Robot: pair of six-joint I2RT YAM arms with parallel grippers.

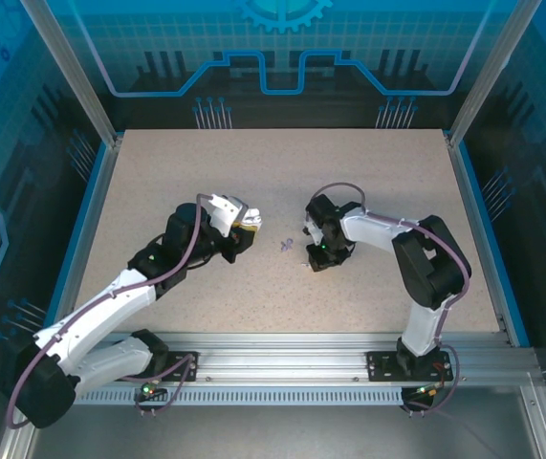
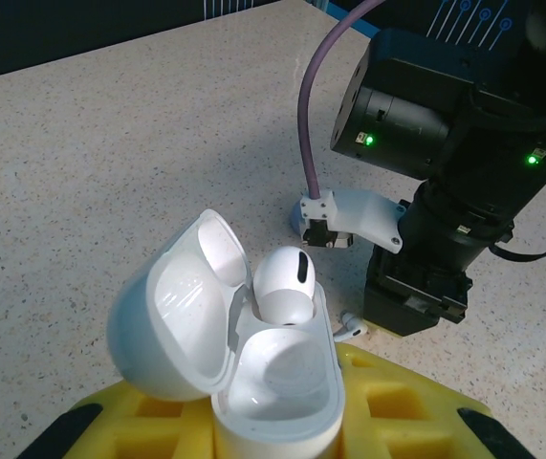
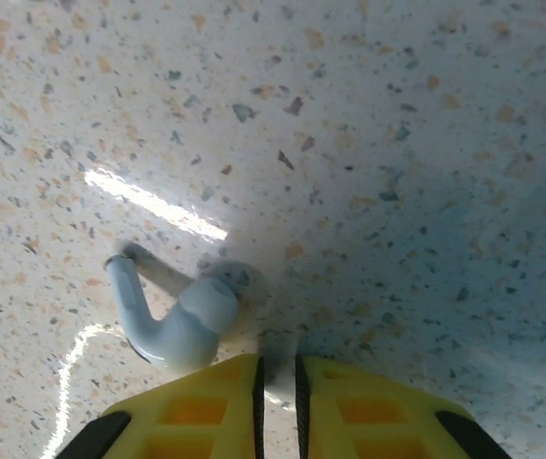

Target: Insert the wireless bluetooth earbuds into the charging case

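Observation:
The white charging case (image 2: 287, 387) is tilted with its lid (image 2: 172, 325) swung open to the left, and my left gripper (image 2: 277, 426) is shut on it between yellow fingers. One white earbud (image 2: 285, 282) sits in the far slot; the near slot is empty. A second earbud (image 3: 182, 320) lies on the table, just outside the left finger of my right gripper (image 3: 278, 382). Its jaws are shut to a thin gap with nothing between them. In the left wrist view this earbud (image 2: 353, 326) lies beside the right gripper (image 2: 416, 296). From above, the left gripper (image 1: 246, 229) and right gripper (image 1: 316, 260) face each other.
A small purple piece (image 1: 287, 245) lies on the speckled table (image 1: 282, 172) between the two grippers. Blue strips edge the table on the left and right sides. The right arm's black wrist (image 2: 445, 115) with its purple cable stands close behind the case.

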